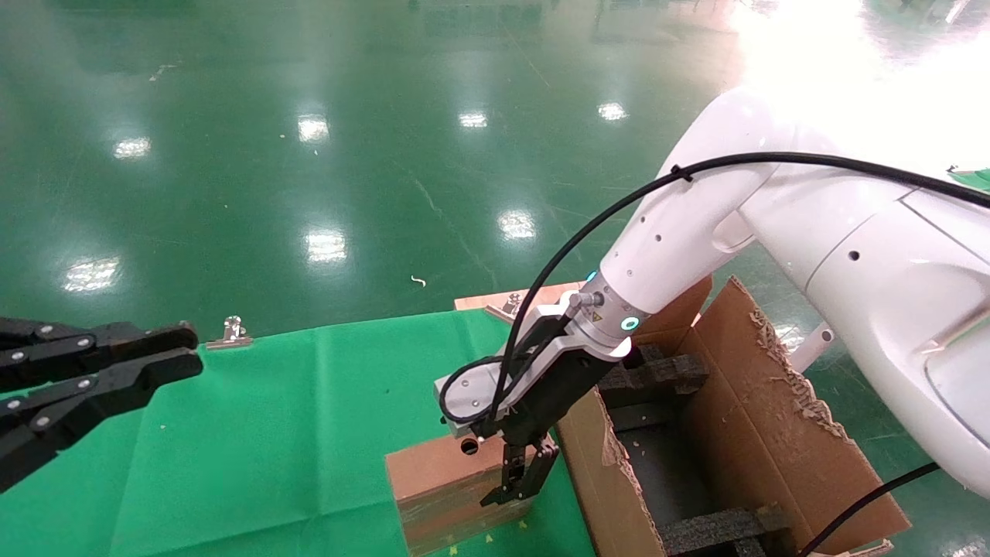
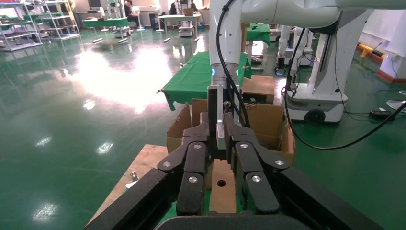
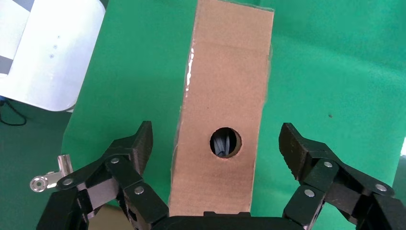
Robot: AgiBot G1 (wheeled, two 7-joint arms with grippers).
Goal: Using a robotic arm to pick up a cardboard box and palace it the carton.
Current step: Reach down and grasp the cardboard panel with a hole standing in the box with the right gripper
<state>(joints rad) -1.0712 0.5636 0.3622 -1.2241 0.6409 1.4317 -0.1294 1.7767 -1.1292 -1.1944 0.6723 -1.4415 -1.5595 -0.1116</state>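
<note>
From the head camera, the robotic arm (image 1: pixel 696 224) reaches down over the cardboard box (image 1: pixel 452 483), which lies on the green-covered counter (image 1: pixel 271 433) just beside the carton (image 1: pixel 742 418). The left tool (image 1: pixel 166 352) hangs near the counter's left side, fingers nearly together, holding nothing. At the right wrist, the right tool (image 3: pixel 215 148) is spread wide astride the box, not touching it.

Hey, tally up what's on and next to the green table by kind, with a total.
Small cardboard box: 1
Large carton: 1
Robot hands: 2, left hand and right hand
Metal clips: 2, and
Total: 6
</note>
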